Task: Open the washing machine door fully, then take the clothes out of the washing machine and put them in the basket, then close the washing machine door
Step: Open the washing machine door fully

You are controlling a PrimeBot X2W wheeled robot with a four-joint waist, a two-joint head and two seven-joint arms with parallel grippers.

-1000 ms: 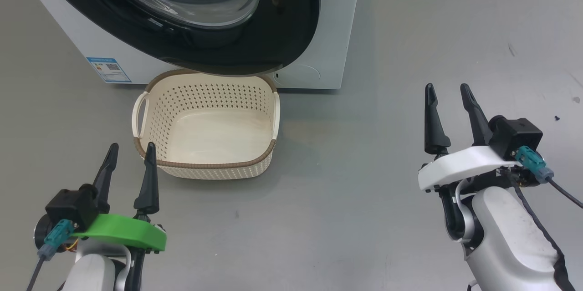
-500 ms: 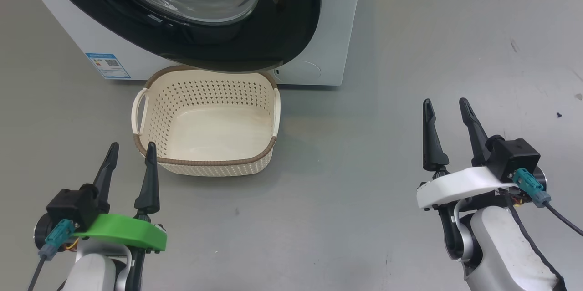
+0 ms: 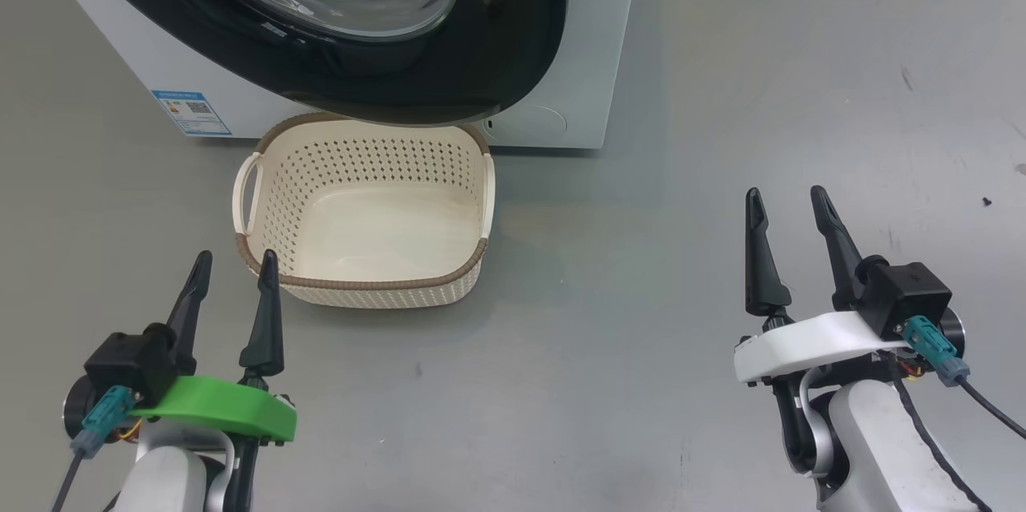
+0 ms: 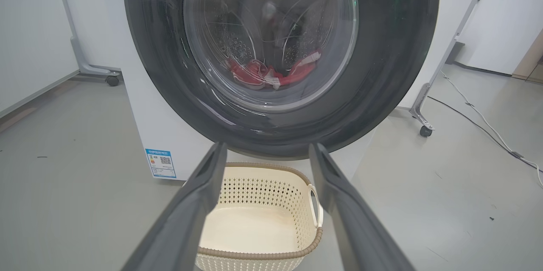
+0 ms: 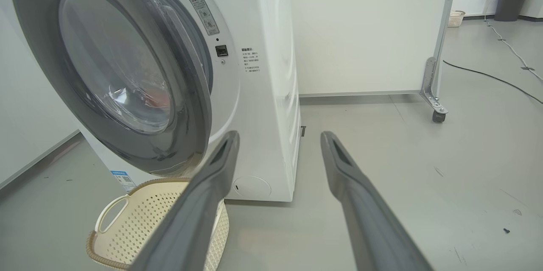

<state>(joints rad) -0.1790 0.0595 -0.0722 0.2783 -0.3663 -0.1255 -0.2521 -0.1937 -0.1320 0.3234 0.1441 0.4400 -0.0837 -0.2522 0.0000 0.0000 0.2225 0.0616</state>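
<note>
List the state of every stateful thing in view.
door: ajar, not fully open, lower edge over the basket
clothes: in the drum, seen through the door glass
basket: upright on the floor by the washer, empty
left hand: open, empty, near the basket's front corner
right hand: open, empty, over bare floor

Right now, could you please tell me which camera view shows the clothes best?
The left wrist view: the clothes show clearly behind the washing machine door. The head view crops them at its top edge; the right wrist view gives a faint red glimpse.
</note>
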